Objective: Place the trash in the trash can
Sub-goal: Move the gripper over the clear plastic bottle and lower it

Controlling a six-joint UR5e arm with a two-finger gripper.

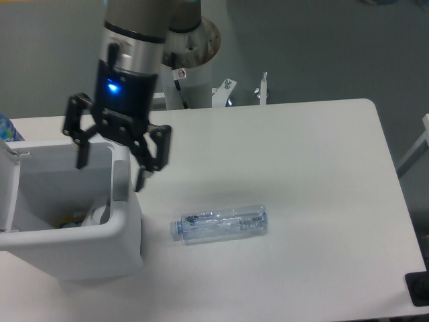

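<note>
A clear, slightly crushed plastic bottle (221, 223) with a pale blue cap lies on its side on the white table, cap pointing left. The white boxy trash can (74, 251) stands at the table's left edge, with some pale items visible at its bottom. My gripper (110, 171) hangs open above the can's right rim, one finger over the can's inside, the other outside it. Nothing is between the fingers. The bottle lies to the right of and below the gripper, apart from it.
The arm's round base and pedestal (184, 50) stand behind the table's far edge. A blue-capped object (5, 127) peeks in at the far left. The table (322, 168) ends at right near a dark block (419, 288).
</note>
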